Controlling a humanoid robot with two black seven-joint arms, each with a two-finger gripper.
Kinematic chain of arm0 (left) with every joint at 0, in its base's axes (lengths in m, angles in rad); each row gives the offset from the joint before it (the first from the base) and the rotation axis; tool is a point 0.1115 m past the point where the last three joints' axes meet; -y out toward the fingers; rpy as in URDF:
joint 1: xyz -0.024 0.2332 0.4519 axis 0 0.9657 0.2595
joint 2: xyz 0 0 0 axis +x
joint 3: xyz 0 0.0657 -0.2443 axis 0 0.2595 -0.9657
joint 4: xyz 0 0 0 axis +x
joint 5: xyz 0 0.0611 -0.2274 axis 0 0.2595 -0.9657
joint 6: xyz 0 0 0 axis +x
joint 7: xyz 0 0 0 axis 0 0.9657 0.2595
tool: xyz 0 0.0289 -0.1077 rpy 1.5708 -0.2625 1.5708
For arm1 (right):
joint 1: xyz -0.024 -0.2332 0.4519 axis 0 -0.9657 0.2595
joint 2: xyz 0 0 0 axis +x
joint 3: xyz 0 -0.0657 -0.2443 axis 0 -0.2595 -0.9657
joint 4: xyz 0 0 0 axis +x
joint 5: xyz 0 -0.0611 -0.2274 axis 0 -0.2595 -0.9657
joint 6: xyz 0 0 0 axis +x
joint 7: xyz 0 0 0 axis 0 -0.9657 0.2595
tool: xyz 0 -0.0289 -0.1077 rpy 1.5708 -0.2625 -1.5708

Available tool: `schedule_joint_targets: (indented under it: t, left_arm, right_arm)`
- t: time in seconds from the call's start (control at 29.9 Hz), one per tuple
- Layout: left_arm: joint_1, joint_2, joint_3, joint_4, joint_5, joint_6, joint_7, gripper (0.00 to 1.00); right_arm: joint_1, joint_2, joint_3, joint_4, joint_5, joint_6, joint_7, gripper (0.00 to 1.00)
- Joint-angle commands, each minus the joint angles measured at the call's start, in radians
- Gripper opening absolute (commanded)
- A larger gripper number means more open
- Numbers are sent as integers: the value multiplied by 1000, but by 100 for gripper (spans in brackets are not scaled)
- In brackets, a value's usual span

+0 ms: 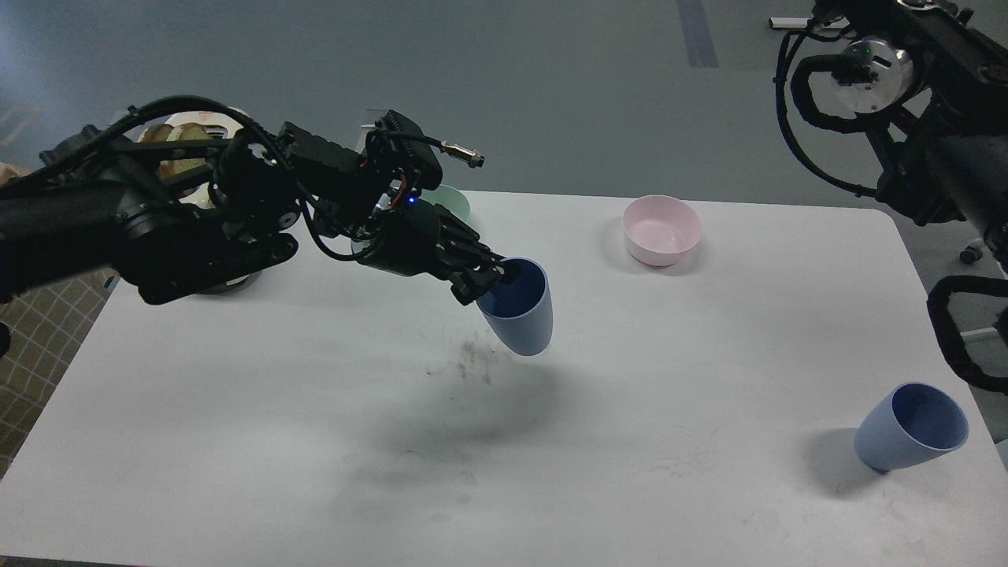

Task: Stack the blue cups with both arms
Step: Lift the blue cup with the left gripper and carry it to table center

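Note:
My left gripper (pixel 494 282) is shut on the near rim of a blue cup (pixel 520 311). It holds the cup in the air above the middle of the white table (pixel 315 441), mouth up and a little tilted. The second blue cup (pixel 909 428) stands tilted on the table near the right front corner, mouth facing up and right. My right arm (pixel 929 134) rises along the right edge of the view; its gripper is out of view past the top edge.
A pink bowl (pixel 661 228) stands at the back right of the table. A mint-green bowl (pixel 455 203) and a cream toaster (pixel 189 134) with toast are mostly hidden behind my left arm. A smudge of crumbs (pixel 476 362) lies mid-table.

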Motion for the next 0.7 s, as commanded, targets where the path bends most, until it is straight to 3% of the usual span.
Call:
schedule_joint_targets:
  t: [0.0, 0.3, 0.67]
  left_arm:
    - [2, -93, 2, 64, 30, -15, 0, 0]
    - [-10, -259, 131, 254, 72, -16, 0, 0]
    - [-4, -282, 134, 274, 104, -18, 0, 0]
  right_arm:
    - [-1, -1, -1, 0, 0, 0, 0, 100]
    - [-10, 2, -2, 0, 0, 0, 0, 100]
    - [-26, 3, -4, 0, 0, 0, 0, 100]
